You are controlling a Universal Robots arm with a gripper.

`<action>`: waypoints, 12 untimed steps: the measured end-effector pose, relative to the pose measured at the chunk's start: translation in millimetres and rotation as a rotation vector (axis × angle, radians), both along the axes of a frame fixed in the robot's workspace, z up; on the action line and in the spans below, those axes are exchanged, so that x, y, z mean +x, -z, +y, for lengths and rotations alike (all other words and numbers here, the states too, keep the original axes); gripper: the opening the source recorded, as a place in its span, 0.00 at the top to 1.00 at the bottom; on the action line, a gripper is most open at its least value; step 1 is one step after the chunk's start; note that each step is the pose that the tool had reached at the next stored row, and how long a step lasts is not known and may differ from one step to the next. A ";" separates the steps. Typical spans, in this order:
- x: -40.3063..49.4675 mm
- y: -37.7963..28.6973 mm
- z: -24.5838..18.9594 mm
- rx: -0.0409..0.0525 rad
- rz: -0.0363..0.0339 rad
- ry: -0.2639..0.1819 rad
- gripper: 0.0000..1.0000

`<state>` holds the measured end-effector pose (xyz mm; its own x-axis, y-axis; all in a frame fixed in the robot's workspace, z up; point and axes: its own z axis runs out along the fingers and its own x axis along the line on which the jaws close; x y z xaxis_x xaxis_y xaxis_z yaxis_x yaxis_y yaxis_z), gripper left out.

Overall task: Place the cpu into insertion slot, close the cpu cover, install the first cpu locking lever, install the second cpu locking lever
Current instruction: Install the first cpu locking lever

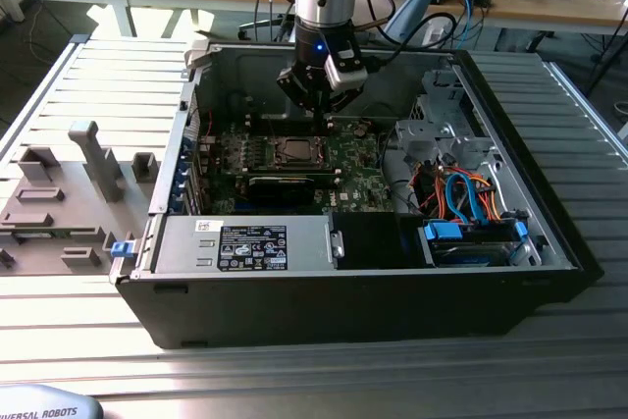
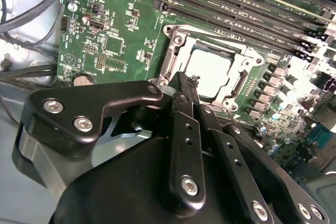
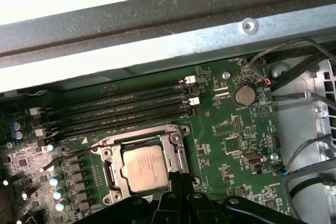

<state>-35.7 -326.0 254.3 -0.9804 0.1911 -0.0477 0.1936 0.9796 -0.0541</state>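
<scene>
exterior view high, far; both wrist views close above the insertion slot [image 3: 143,166]

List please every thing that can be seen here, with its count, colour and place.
case: one, black, on the ribbed table
table: one, grey
board: one, green, inside the case
cpu: one, silver, in the slot
slot: one, dark, on the board
cover: one, silvery, lying around the cpu
memory slots: several, black, beside the slot
holders: several, grey, the exterior view's left
end effector: one, black, at the cover's edge
</scene>
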 end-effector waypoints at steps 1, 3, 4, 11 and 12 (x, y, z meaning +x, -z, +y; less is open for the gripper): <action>0.0 0.0 0.0 0.0000 0.0000 -0.002 0.89; 0.0 0.0 0.0 0.0000 0.0000 -0.006 0.89; 0.0 0.0 0.0 0.0000 0.0000 -0.008 0.89; 0.0 0.0 0.0 0.0000 0.0000 -0.021 0.89; 0.0 0.0 0.0 0.0000 0.0000 -0.023 0.89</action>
<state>-35.7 -326.0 254.3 -0.9845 0.1688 -0.0477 0.1713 0.9837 -0.0540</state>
